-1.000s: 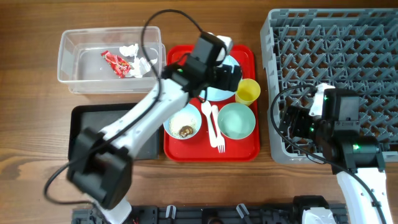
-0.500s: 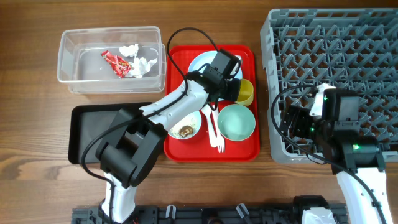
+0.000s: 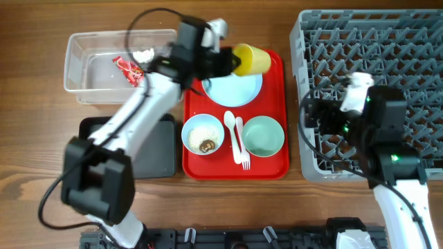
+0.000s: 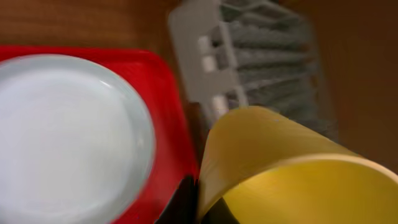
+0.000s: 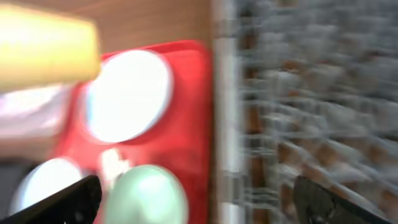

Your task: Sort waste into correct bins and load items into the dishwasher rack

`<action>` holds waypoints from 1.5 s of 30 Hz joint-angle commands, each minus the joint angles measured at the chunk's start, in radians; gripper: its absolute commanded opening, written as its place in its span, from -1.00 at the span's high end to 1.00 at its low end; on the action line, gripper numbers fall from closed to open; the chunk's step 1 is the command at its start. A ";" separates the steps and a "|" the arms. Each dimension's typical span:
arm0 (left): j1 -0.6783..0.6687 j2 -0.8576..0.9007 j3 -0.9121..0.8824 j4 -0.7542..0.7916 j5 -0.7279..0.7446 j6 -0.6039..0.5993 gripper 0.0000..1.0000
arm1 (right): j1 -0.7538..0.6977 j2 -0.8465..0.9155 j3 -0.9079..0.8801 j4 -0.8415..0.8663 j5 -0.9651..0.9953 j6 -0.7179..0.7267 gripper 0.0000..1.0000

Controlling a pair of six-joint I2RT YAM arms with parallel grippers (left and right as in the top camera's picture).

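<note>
My left gripper point(image 3: 231, 62) is shut on the rim of the small yellow cup point(image 3: 252, 59), which lies on its side in the air over the back of the red tray point(image 3: 277, 166). In the left wrist view the cup point(image 4: 292, 168) fills the lower right, with one dark finger on each side of its wall. Under it lies the pale blue plate point(image 3: 234, 88). A bowl holding crumbs point(image 3: 203, 135), a white spoon and fork point(image 3: 237, 140) and a teal bowl point(image 3: 264, 135) sit on the tray's front. My right gripper point(image 3: 311, 119) stands open at the grey rack's point(image 3: 387, 48) left edge.
The clear tub point(image 3: 83, 76) at the back left holds a red wrapper point(image 3: 128, 69) and white tissue point(image 3: 144, 54). A black tray point(image 3: 159, 149) lies in front of it, partly under my left arm. The right wrist view is blurred.
My left gripper closed on the yellow cup and lifted it from the tray's right side toward the back. The right arm shifted slightly away from the table's front.
</note>
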 commanded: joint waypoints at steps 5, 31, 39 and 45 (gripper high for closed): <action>0.079 0.012 0.000 -0.024 0.695 -0.080 0.92 | 0.003 0.193 0.018 0.086 -0.724 -0.230 -0.99; -0.006 0.012 0.000 -0.028 0.735 -0.080 0.92 | 0.003 0.360 0.018 0.790 -1.145 0.018 -0.15; -0.003 0.012 0.000 -0.059 0.523 -0.010 0.15 | 0.003 0.360 0.016 0.753 -1.030 0.100 0.14; 0.042 -0.006 0.001 -0.239 -0.003 0.105 -0.01 | 0.003 0.353 0.019 0.467 -0.640 0.020 0.21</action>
